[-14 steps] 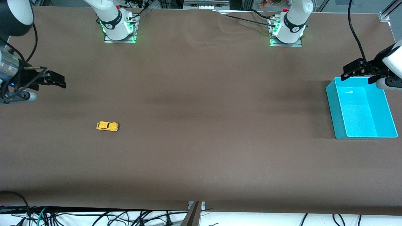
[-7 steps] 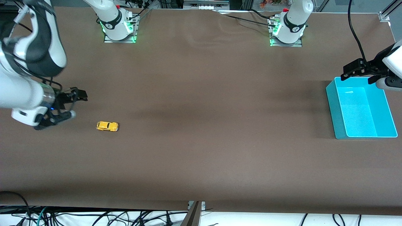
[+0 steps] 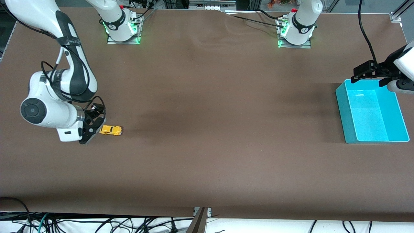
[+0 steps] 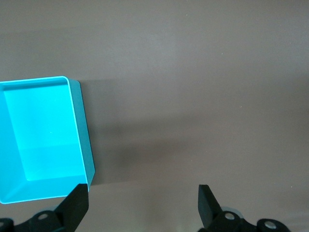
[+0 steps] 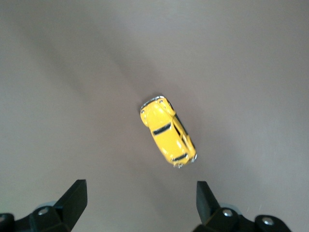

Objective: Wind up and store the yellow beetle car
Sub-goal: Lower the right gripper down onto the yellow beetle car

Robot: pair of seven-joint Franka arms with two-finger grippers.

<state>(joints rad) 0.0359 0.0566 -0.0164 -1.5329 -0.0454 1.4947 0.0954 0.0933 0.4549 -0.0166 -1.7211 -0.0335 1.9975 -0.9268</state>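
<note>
Yellow beetle car [image 3: 110,130] sat ungrasped on the worktop [image 3: 207,145]; right end effector [image 3: 93,124] hovered wide beside it, needing to descend and clamp; left end effector [image 3: 365,72] waited wide.

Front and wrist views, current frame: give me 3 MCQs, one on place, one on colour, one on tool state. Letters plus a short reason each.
1. Where does the yellow beetle car sit?
A. On the table toward the right arm's end
B. Inside the bin
C. Between the left tool's fingers

2. What colour is the bin?
A. Red
B. Teal
C. White

3. How does the right tool stand?
A. Shut on the car
B. Open, near the car, holding nothing
C. Shut over the bin

Answers:
1. A: the front view shows the car on the brown table beside the right arm's wrist, with the bin at the left arm's end.
2. B: its walls and floor are teal in the front and left wrist views.
3. B: the right wrist view shows its fingers spread with the car lying free on the table ahead of them. The left tool waits open by the bin.
</note>
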